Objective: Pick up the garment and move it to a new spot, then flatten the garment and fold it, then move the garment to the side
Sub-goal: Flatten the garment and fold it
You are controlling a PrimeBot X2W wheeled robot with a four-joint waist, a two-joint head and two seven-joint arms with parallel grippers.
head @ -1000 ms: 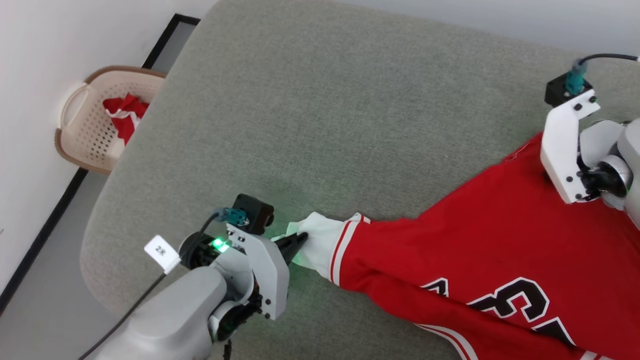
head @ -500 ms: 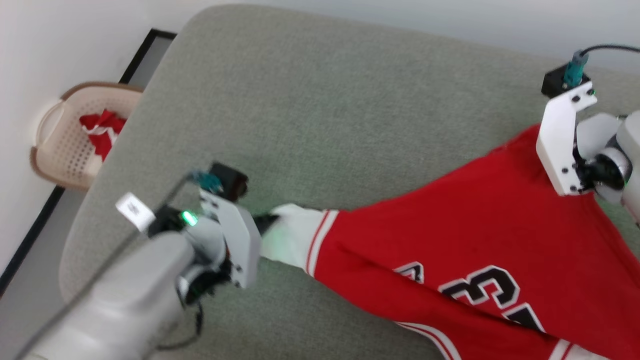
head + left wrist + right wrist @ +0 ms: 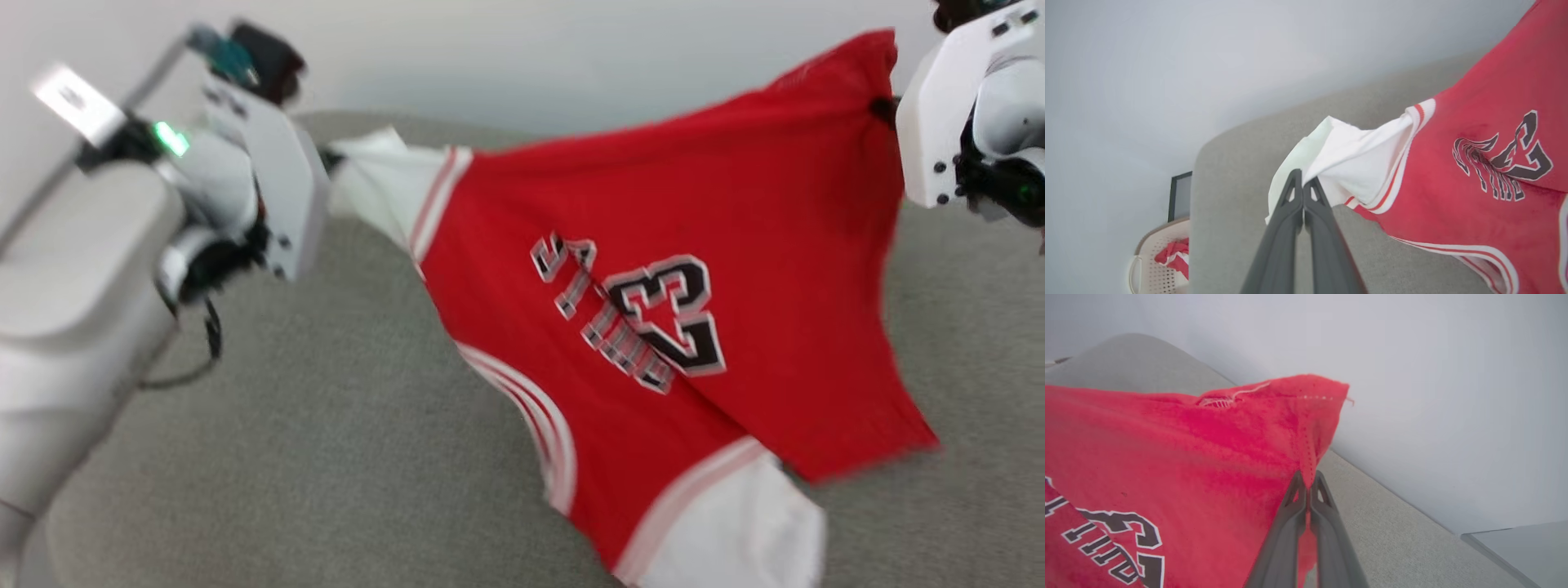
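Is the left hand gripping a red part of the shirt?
No: the left hand is shut on the white sleeve of the shirt, not on red cloth.

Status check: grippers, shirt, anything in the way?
Both shut: left gripper on sleeve, right gripper on hem corner. Between them shirt hangs stretched over cushion. Nothing blocking.

Grey-green cushion (image 3: pixel 326 457) below a pale wall (image 3: pixel 490 49), basket (image 3: pixel 1149 275) beside.

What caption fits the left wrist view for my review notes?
Left claw shut on the white sleeve of the red garment, held above the grey cushion.
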